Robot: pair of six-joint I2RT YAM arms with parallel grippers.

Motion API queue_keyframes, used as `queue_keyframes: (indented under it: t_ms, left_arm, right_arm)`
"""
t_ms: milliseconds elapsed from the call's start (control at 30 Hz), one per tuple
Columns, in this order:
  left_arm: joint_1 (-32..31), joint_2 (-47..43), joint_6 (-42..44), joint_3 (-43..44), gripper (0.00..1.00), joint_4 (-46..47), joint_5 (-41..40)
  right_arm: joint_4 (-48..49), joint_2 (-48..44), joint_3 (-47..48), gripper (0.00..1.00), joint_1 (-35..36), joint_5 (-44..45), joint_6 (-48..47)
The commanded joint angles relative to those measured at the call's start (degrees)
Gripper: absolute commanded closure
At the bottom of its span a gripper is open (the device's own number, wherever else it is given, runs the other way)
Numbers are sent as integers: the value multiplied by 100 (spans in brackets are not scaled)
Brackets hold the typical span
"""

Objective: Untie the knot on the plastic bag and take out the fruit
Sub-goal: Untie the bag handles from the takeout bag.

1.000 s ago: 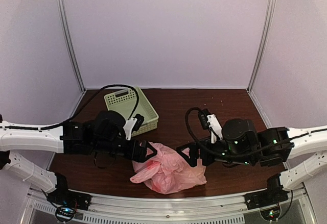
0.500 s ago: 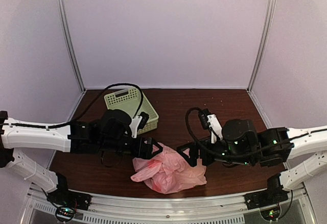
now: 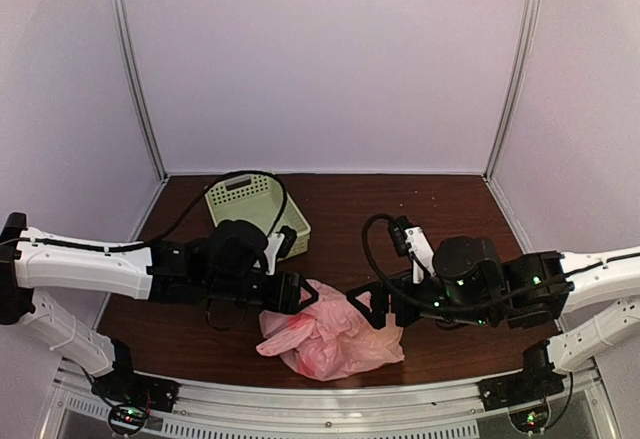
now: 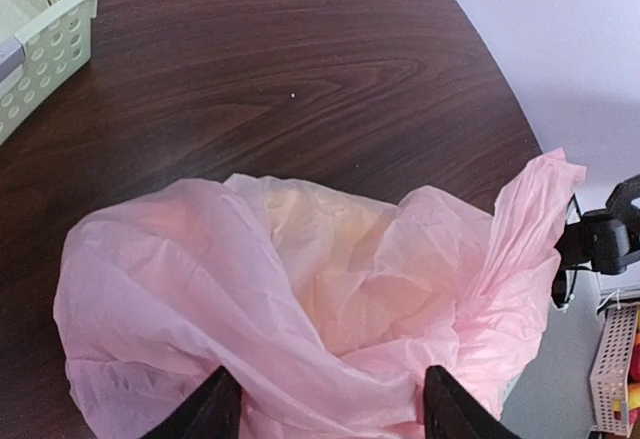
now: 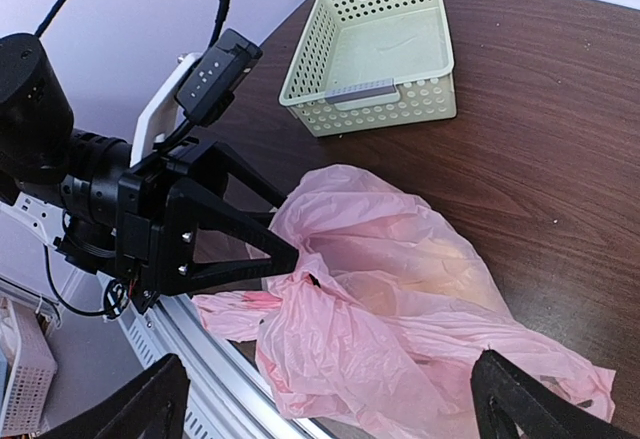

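- One dark wood table (image 3: 440,209), unchanged.
- Two arms: left arm (image 3: 90,269) has reached further toward the centre than a second ago; right arm (image 3: 590,269) keeps the same pose.
- Pink plastic bag (image 3: 335,344) lies near the table's front edge between both grippers, same spot; fruit (image 3: 305,354) shows only as a red-yellow tint through the plastic.
- Pale green basket (image 3: 255,209) sits behind-left of the bag, apart from it, unmoved.
- Then left gripper (image 4: 330,404): fingers narrower than before, straddling the bag's bunched left edge, plastic between them, no pinch visible.
- Last, right gripper (image 5: 335,399): fingers wide, over the bag's right side, holding nothing, unchanged.
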Motion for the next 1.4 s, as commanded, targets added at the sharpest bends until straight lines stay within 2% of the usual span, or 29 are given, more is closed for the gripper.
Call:
queue_keyframes:
  t_ms: [0,100,300,367,733,833,967,1367]
  left_arm:
    - [-40,53,-90,120,44,316,-47]
    - [-40,51,-122,106,50,338,-42]
    - [-40,34,-183,33,69,417,13]
    - [-40,22,-212,19,76,458,23]
    - [-39,-1,-255,-12,96,485,87]
    - [-39,-13,-262,-23,100,484,89]
    - [-40,-6,-263,-22,100,480,89]
    - [-38,-54,-325,-56,100,485,89]
  right_arm:
    - [-12,65,-118,1,44,101,11]
    - [-189,72,-94,5,53,68,-88]
    - [-499,39,54,11,67,-175,-272]
    - [-510,81,36,11,63,-228,-236]
    - [-797,490,67,9,63,138,295]
    - [-911,502,121,5,59,323,342]
    - [-857,556,180,2,53,354,244]
    - [-1019,1490,890,8,99,10,-196]
